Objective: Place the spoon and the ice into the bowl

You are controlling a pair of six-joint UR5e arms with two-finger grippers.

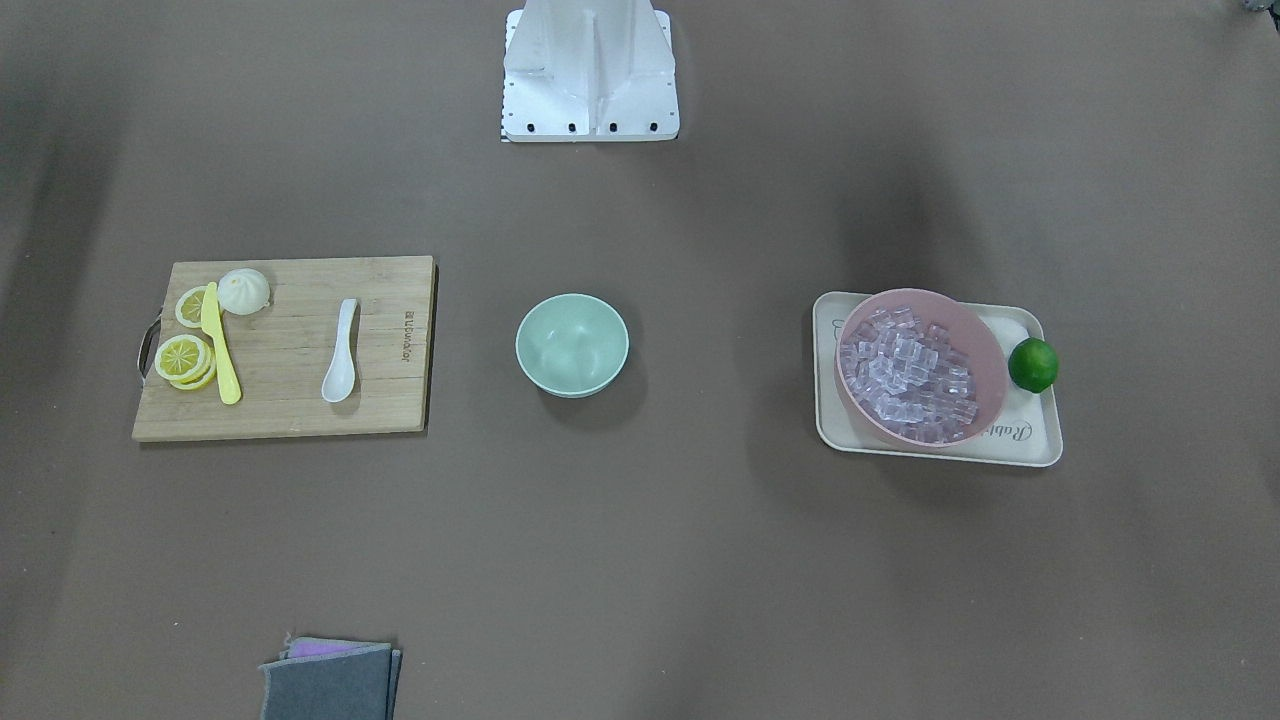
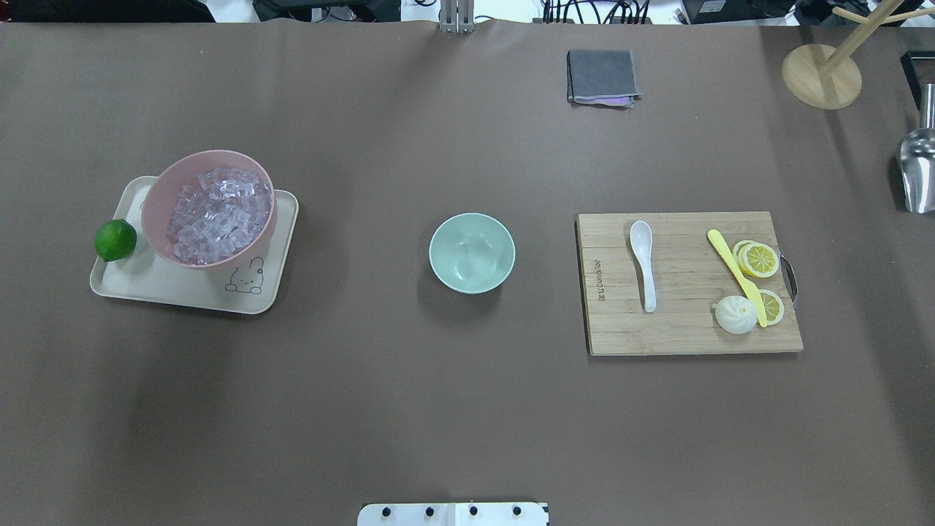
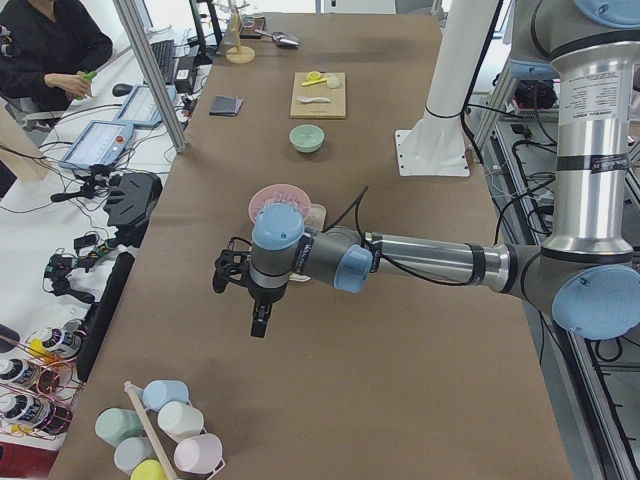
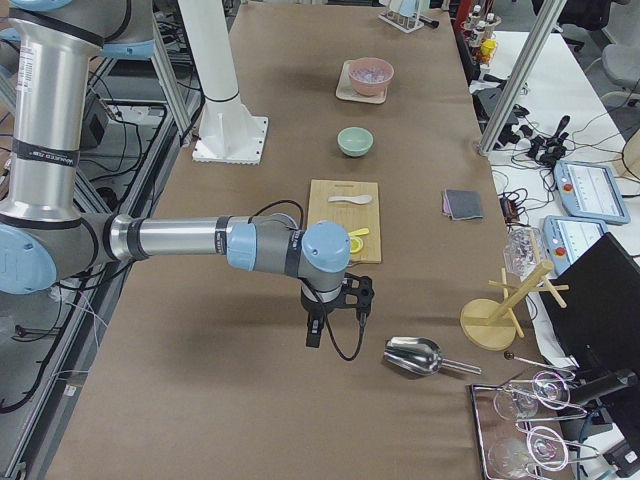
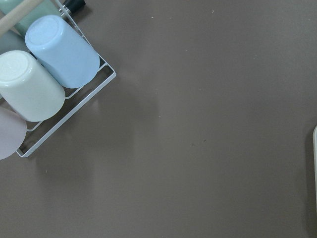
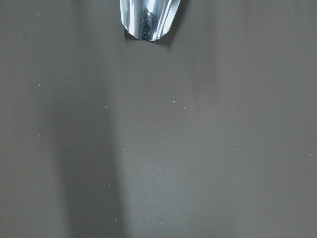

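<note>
The white spoon (image 2: 643, 264) lies on a wooden cutting board (image 2: 687, 336), also in the front-facing view (image 1: 341, 352). The mint-green bowl (image 2: 472, 253) stands empty at the table's middle (image 1: 572, 344). The ice (image 2: 215, 215) is heaped in a pink bowl (image 2: 157, 212) on a cream tray (image 2: 182, 292). My left gripper (image 3: 259, 322) shows only in the left side view, hanging over bare table well short of the pink bowl. My right gripper (image 4: 314, 333) shows only in the right side view, over bare table short of the board. I cannot tell whether either is open or shut.
A lime (image 2: 115, 239) sits on the tray. A yellow knife (image 2: 736, 276), lemon slices (image 2: 760, 259) and a bun (image 2: 735, 315) lie on the board. A grey cloth (image 2: 602, 76), metal scoop (image 2: 918, 172), wooden stand (image 2: 821, 76) and cup rack (image 5: 47, 79) are around.
</note>
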